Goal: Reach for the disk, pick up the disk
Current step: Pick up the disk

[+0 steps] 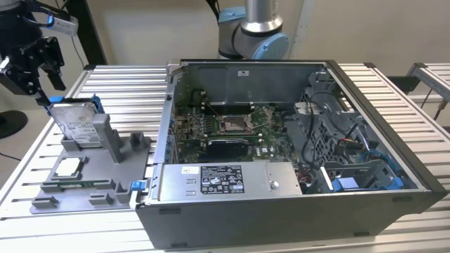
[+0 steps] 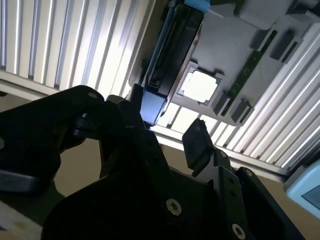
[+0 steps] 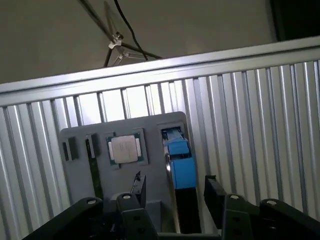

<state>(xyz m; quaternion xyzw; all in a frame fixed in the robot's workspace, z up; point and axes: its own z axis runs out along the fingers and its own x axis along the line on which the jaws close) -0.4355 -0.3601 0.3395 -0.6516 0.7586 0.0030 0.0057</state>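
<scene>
Ribbed metal slats make the surface [image 1: 28,163], and a grey holder [image 1: 105,158] lies on it with the disk [image 1: 74,124] standing upright in one of its slots. The pincer [image 1: 43,87] hangs just above the top edge of the disk. It is wide open and has nothing in it.

In both wrist views the blue end of the disk [image 3: 182,170] [image 2: 172,55] sits in the gap of the pincer [image 3: 176,190] [image 2: 167,125], with free space on each side in the first, but right against the left finger in the second. A small square chip [image 1: 68,167] rests in the holder, a little beyond the disk from the pincer. The open computer case [image 1: 281,221] is well apart from the pincer.

I judge that the main risk is a descent slightly off centre: one finger could then strike the blue bracket or the top edge and tilt the disk in its slot. A tilted pull could also jam the disk or drag the holder with it. A grip on the plastic alone may slip.

The lower part of the disk is hidden inside the slot, so I cannot tell how deep it sits. In the exterior view I cannot say whether one fingertip already touches the disk's corner. The pincer's dark body covers much of the holder in the wrist views.
</scene>
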